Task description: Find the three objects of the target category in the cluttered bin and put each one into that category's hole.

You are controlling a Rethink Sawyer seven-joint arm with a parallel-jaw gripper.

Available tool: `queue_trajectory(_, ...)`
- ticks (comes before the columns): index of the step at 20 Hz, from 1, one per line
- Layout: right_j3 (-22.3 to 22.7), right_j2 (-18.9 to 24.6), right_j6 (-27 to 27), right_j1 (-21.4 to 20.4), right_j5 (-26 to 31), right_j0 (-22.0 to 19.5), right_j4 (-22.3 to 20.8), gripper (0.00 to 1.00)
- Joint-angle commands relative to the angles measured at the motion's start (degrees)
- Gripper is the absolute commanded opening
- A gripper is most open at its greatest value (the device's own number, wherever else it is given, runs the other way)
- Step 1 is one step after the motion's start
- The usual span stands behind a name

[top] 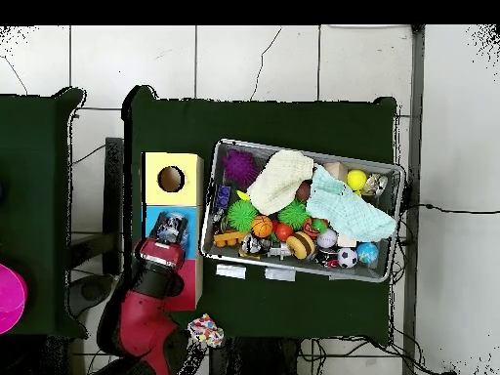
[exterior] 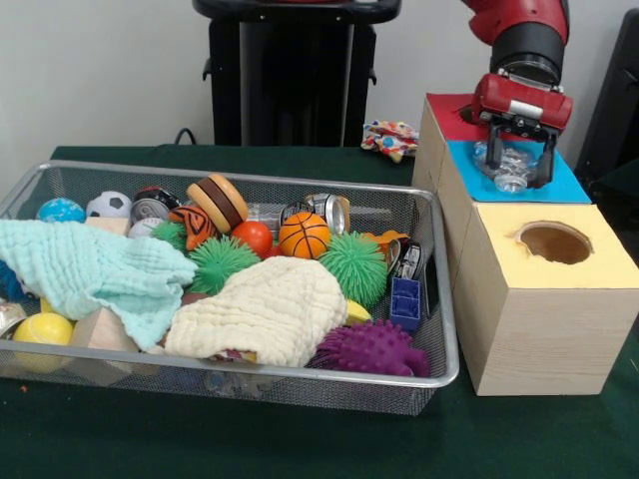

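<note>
I see the gripper (exterior: 518,160) positioned directly above the blue-topped box (exterior: 569,187), with its two dark fingers (exterior: 548,160) open around a clear plastic bottle (exterior: 509,165). The bottle is between the fingers with its cap end pointing down, just over the blue surface; the hole in that surface is hidden behind the bottle and gripper. In the overhead view, the gripper (top: 171,229) and the bottle (top: 173,228) sit over the blue box (top: 151,220), which stands between the yellow-topped box (top: 190,166) and the red-topped box (top: 187,291). The round hole (exterior: 554,242) of the yellow-topped box (exterior: 599,261) is open and unobstructed. The wire basket (exterior: 439,299) rests beside the boxes on the green table (exterior: 300,439), filled with toys: a mint cloth (exterior: 90,269), a cream cloth (exterior: 265,309), a small basketball (exterior: 304,236), a green spiky ball (exterior: 353,265) and a purple spiky toy (exterior: 374,347).
</note>
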Motion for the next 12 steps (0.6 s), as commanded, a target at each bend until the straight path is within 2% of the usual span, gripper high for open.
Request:
queue_trajectory(1, -3.9, 5.8, 6.8, 3.5, -3.2, 0.2, 4.2, 1.00)
queue_trajectory(6, -4.4, 5.8, 8.9, 3.1, -3.0, -2.3, -1.5, 1.00)
queue_trajectory(12, -3.8, 5.4, 10.4, 2.4, -5.0, -3.1, -4.1, 1.00)
